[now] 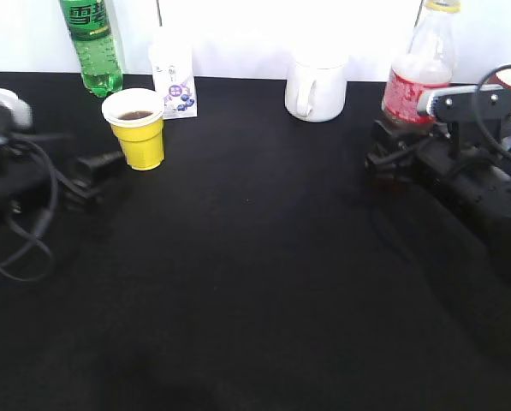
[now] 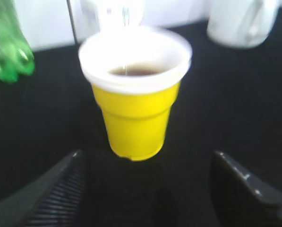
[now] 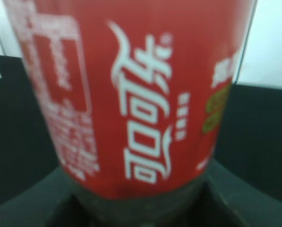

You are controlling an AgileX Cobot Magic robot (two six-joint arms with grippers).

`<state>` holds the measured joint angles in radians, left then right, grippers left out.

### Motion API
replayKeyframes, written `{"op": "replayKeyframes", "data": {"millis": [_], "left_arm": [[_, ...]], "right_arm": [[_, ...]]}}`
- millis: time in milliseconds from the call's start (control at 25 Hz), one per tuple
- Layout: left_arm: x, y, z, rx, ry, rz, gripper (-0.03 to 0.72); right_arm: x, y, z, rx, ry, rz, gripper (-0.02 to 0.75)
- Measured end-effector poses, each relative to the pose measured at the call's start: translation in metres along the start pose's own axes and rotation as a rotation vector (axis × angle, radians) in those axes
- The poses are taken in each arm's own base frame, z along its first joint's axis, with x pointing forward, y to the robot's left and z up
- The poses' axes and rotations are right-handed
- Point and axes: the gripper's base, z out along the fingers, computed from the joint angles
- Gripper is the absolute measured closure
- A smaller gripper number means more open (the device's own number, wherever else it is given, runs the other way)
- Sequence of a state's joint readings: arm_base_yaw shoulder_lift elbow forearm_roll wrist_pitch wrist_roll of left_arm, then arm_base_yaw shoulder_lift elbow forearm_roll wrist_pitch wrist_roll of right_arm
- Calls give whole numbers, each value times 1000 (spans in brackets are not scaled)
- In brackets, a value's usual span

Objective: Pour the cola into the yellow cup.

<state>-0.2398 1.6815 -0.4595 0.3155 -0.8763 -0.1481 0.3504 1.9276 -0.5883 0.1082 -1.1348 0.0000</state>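
Cola (image 1: 418, 77) stood upright at the table's (image 1: 255, 282) far right, right gripper (image 1: 390, 147) clamped on it; red label bore white Chinese Coca-Cola script. Yellow cup (image 1: 137, 128), far left, held dark liquid. Left gripper (image 2: 145, 189) was spread wide just short of it.

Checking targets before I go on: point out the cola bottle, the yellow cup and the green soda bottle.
cola bottle (image 1: 409, 96): exterior view, on its red label.
yellow cup (image 1: 140, 141): exterior view, on its yellow side wall.
green soda bottle (image 1: 94, 53): exterior view, on its lower body.
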Motion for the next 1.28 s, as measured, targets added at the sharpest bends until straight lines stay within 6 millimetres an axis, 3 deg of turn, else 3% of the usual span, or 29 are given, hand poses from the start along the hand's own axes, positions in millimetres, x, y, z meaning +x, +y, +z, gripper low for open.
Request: {"op": "replayKeyframes", "data": {"millis": [160,200,240,320,560,640,720,760,920,960,1120,1200,1280], "left_arm": [[-23,-2,-14,-2,-60,34,90],[-26,-2,-16,-4,-64,39,93],[-28,-3,-17,-6,-62,44,93],[-31,-3,-20,-9,-61,51,94],[-25,-3,-26,-41,81,-40,94],[-29,-12,-19,-71,320,-38,94],[-53,-20,-17,-116,451,-56,94],[-71,-25,-22,-128,476,-69,94],[-122,-36,-77,-134,446,-136,94],[-128,-36,-96,-140,447,-131,94],[-142,-38,-190,-130,419,-14,94],[-129,-38,-224,-133,424,-7,94],[-98,-43,-252,-88,439,-52,94]], "right_arm": [[3,0,5,0,-3,47,344],[3,0,5,1,3,57,288],[6,1,5,1,50,72,183],[13,0,3,7,147,90,124],[13,-3,-33,14,222,109,119],[1,-2,-49,16,371,130,120],[-17,0,-62,9,473,136,124],[-41,2,-76,-6,576,136,127],[-107,6,-105,-43,691,96,142],[-131,5,-122,-51,681,86,142],[-157,1,-197,-69,722,65,143],[-166,-3,-244,-82,678,51,143],[-166,-8,-285,-90,587,38,143]]}}
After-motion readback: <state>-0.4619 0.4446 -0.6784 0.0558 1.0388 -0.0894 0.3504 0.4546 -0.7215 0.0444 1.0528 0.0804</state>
